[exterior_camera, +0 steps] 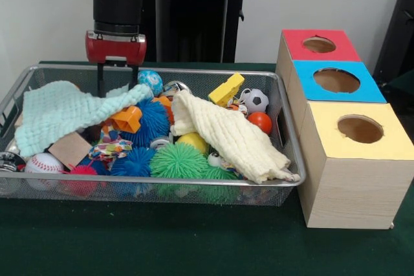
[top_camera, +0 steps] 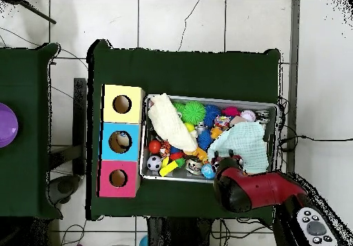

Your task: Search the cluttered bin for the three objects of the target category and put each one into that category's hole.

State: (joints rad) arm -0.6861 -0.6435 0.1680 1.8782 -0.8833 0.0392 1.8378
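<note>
The gripper (exterior_camera: 117, 82) hangs over the far edge of the bin (exterior_camera: 290, 179), left of the middle, its two dark fingers (exterior_camera: 101, 79) spread apart and empty, dipping behind a pale green cloth (exterior_camera: 58, 109). A cream cloth (exterior_camera: 229, 135) lies over the toys on the right. The hole (exterior_camera: 336, 80) in the blue-topped box sits just right of the bin, between the red and yellow tops.

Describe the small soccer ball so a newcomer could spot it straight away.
Start at the wire-mesh bin and go to its far corner nearest the blue-topped box's hole. The soccer ball sits there, behind an orange ball; its black-and-white patches set it apart.
</note>
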